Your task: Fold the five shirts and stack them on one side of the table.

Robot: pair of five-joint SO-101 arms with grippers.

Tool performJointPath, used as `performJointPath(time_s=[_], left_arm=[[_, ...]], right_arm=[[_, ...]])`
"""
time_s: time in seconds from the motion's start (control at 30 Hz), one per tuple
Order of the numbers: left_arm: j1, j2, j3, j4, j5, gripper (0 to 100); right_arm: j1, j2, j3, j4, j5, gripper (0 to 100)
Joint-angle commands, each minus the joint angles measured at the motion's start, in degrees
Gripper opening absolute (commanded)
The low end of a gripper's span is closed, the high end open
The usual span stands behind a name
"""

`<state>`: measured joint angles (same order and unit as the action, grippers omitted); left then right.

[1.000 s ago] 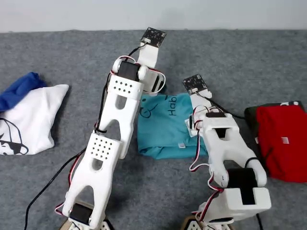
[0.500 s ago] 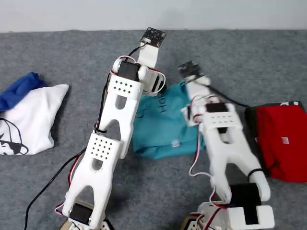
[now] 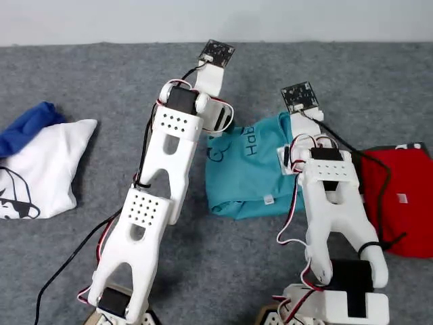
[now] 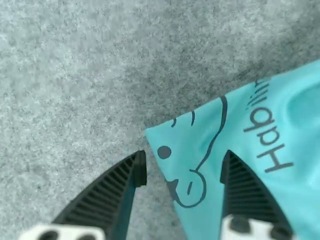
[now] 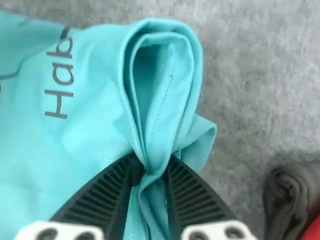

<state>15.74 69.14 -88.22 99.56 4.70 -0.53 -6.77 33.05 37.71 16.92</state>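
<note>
right gripper [image 5: 150, 167] pinches the teal shirt [image 5: 90, 150] by a fold, likely to drag it; left gripper [image 4: 183, 162] open, straddling its corner.

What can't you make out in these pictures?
High view: the left edge cuts the white shirt, which covers most of the blue shirt.
High view: the red shirt runs past the right edge, hiding most of the dark cloth beneath.
High view: the right arm covers the teal shirt's right edge.
</note>
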Motion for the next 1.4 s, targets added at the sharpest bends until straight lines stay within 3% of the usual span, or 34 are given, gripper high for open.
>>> performJointPath(time_s=[0.0, 0.2, 0.43, 0.67, 0.83, 1.13, 1.37], left_arm=[[0.7, -4.48, 0.57, 1.05, -0.26, 24], [0.7, -4.48, 0.75, 1.05, -0.26, 24], [0.7, -4.48, 0.75, 1.05, -0.26, 24], [0.7, -4.48, 0.75, 1.05, -0.26, 24], [0.7, -4.48, 0.75, 1.05, -0.26, 24], [0.79, -4.04, 0.75, 1.05, -0.26, 24], [3.34, -4.04, 0.84, 1.05, -0.35, 24]], right_arm=[[0.75, -3.21, -1.76, -3.03, -0.7, 0.9], [2.59, -3.3, -8.7, -0.4, -8.62, 0.9], [6.29, -3.3, -22.07, 11.82, -14.59, 0.9], [7.34, -3.12, -36.66, 16.48, -14.51, 0.9], [12.53, -2.86, -45.1, 20.26, -14.68, 0.9], [25.19, -2.77, -45.98, 22.99, -14.77, 0.9], [27.38, -2.77, -42.81, 23.78, -14.51, 0.9]])
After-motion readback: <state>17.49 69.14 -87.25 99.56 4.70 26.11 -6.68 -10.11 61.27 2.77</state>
